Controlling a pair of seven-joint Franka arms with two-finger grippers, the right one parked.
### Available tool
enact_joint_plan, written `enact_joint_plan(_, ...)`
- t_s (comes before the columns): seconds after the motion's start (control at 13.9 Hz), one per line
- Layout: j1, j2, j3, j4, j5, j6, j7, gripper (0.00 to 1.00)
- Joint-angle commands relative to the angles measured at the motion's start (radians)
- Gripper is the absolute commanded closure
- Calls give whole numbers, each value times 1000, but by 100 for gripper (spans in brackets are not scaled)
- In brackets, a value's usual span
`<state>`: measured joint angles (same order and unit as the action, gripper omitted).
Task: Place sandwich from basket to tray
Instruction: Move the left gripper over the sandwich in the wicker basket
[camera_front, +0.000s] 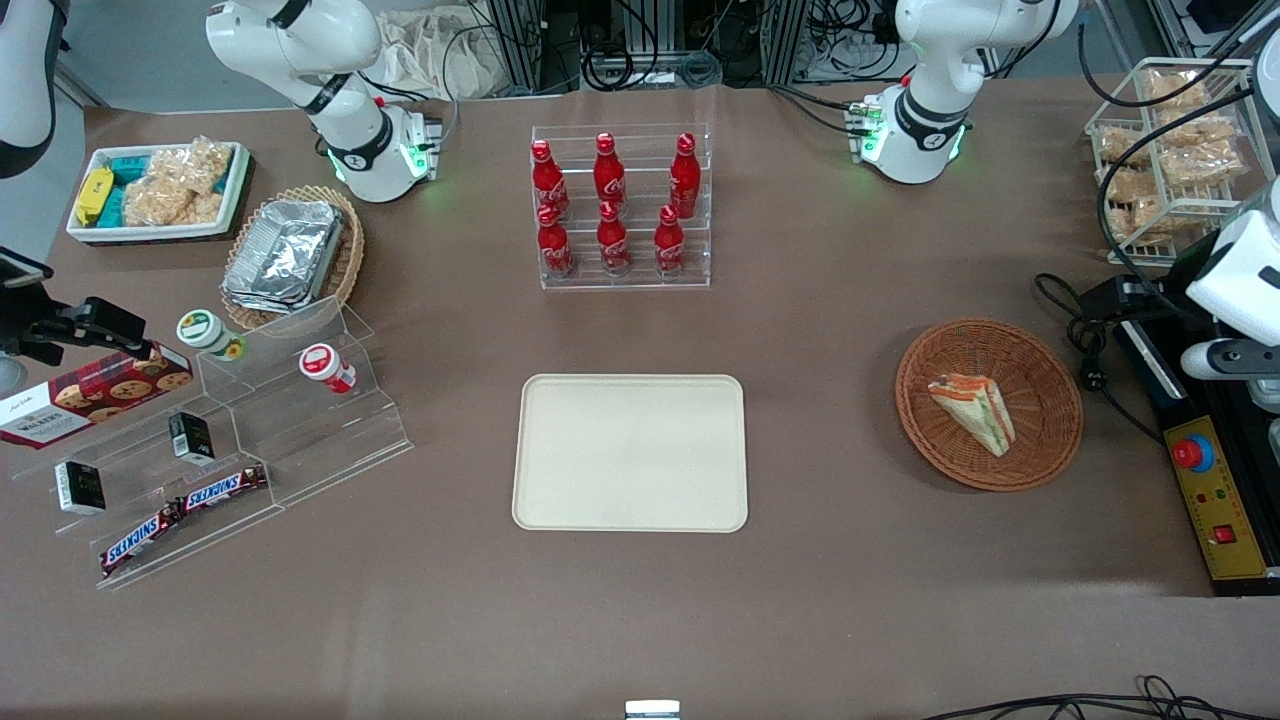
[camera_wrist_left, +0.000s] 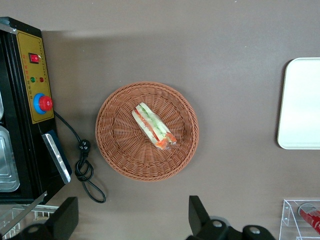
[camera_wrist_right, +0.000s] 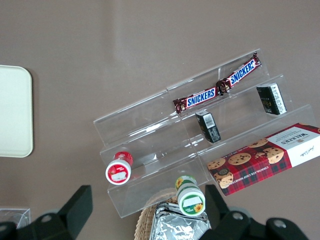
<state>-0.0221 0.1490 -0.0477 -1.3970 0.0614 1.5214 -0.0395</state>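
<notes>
While gripper (camera_wrist_left: 132, 220) hovers, sandwich (camera_front: 974, 411) lies diagonally.

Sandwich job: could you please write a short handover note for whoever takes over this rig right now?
Gripper: the left arm's gripper is open and holds nothing, hanging high above the table by the basket, jaws spread wide.
Things: the small triangular wrapped sandwich lies in the round reddish-brown wicker basket, toward the working arm's end of the table. The flat cream rectangular tray sits mid-table with nothing on it, nearer the front camera than the clear rack of red bottles.
Done: nothing yet; the sandwich is untouched.
Left: descend, grip the sandwich, lift it, carry it to the tray, release.
</notes>
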Motion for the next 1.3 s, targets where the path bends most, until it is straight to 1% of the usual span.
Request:
enact_joint_plan(0.0, -12, -6, 15, 4, -15, -18, 13, 1)
enact_joint_plan(0.43, -19, 23, 12, -2, -12, -21, 27, 1)
enact_joint_plan(0.58, -39, 46, 8, -4, -14, -29, 33, 1)
enact_joint_plan(0.65, -38, 50, 8, -4, -23, -32, 32, 1)
enact_joint_plan(0.72, -32, 61, 9, -10, -52, -50, 30, 1)
enact_joint_plan(0.79, -22, 64, 14, -31, -64, -72, 32, 1)
enact_joint_plan(0.94, -3, 66, 20, -97, -32, -61, 30, 1)
enact_joint_plan(1.01, -1, 64, 23, -138, 0, -38, 26, 1)
enact_joint_plan(1.08, 2, 51, 23, -198, 11, 23, 24, 1)
enact_joint_plan(1.22, 24, 3, 22, -343, 2, 170, 20, 1)
